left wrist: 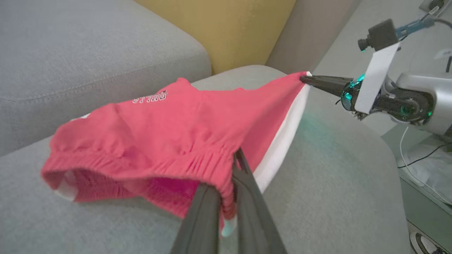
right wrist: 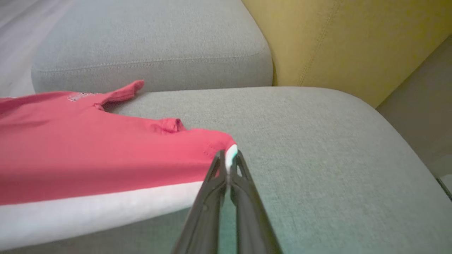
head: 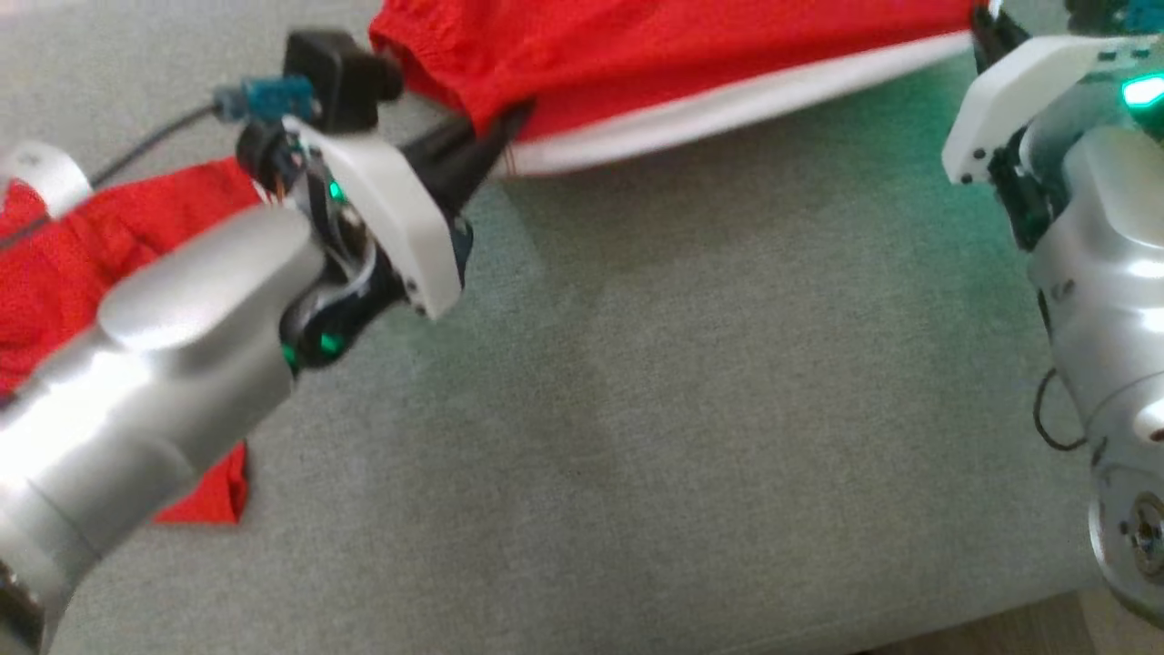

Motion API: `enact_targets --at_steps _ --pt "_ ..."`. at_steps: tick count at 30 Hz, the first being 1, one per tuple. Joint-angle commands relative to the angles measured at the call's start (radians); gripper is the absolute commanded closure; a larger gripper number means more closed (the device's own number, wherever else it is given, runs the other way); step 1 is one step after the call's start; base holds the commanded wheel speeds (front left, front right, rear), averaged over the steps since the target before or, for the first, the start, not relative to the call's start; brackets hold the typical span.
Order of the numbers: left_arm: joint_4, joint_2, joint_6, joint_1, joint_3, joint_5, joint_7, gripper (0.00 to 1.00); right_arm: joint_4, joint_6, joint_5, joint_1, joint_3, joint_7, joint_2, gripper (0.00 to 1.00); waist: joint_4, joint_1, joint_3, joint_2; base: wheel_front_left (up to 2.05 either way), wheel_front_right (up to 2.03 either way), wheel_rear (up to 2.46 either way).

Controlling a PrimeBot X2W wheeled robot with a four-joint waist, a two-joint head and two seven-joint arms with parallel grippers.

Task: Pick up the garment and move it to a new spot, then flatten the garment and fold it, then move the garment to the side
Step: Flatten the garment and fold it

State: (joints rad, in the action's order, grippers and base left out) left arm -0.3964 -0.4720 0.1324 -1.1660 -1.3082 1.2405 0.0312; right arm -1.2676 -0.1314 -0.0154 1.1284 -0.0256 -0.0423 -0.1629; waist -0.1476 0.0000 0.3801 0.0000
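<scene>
The garment [head: 637, 55] is a pair of red shorts with a white side stripe and white lettering, stretched between both grippers just above the grey sofa seat [head: 709, 409]. My left gripper [head: 509, 127] is shut on the elastic waistband; in the left wrist view the left gripper [left wrist: 236, 158] pinches the gathered red band of the garment [left wrist: 169, 130]. My right gripper [right wrist: 229, 158] is shut on the hem corner of the garment [right wrist: 88, 155], where red meets white. The left wrist view shows the right gripper [left wrist: 305, 79] at that corner. Another red garment [head: 64, 264] lies behind my left forearm.
A grey seat cushion [right wrist: 152, 46] adjoins the seat at the far side, with a yellow back cushion [right wrist: 353, 38] behind. The seat's front edge and wooden floor [head: 1018, 628] lie at the lower right. White bags and cables [left wrist: 427, 169] lie on the floor beside the sofa.
</scene>
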Motion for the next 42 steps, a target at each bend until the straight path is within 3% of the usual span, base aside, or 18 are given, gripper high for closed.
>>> enact_targets --at_steps 1,8,25,33,42 --pt "0.032 -0.039 -0.002 -0.016 0.034 -0.004 0.007 1.0 0.02 0.001 0.016 -0.005 0.029 0.016 -0.015 1.0 0.002 0.0 -0.022 0.0 0.0 0.0 0.0" --pt "0.054 -0.011 -0.002 0.139 0.028 -0.1 0.024 1.0 -0.005 0.001 0.104 -0.098 0.138 0.108 -0.078 1.0 0.01 0.0 -0.103 0.0 0.0 0.0 0.0" --pt "0.022 0.141 -0.002 0.402 0.028 -0.125 0.008 1.0 0.099 0.001 0.331 -0.34 0.31 0.271 -0.244 1.0 0.001 0.0 -0.289 0.0 0.0 0.0 0.0" --pt "0.033 0.175 -0.043 0.419 0.044 -0.138 -0.015 1.0 0.251 0.001 0.429 -0.418 0.292 0.296 -0.308 1.0 0.028 0.0 -0.268 0.0 0.0 0.0 0.0" --pt "0.001 0.179 -0.069 0.35 0.098 -0.136 -0.038 1.0 0.368 0.001 0.379 -0.363 0.185 0.303 -0.293 1.0 0.088 0.0 -0.196 0.0 0.0 0.0 0.0"
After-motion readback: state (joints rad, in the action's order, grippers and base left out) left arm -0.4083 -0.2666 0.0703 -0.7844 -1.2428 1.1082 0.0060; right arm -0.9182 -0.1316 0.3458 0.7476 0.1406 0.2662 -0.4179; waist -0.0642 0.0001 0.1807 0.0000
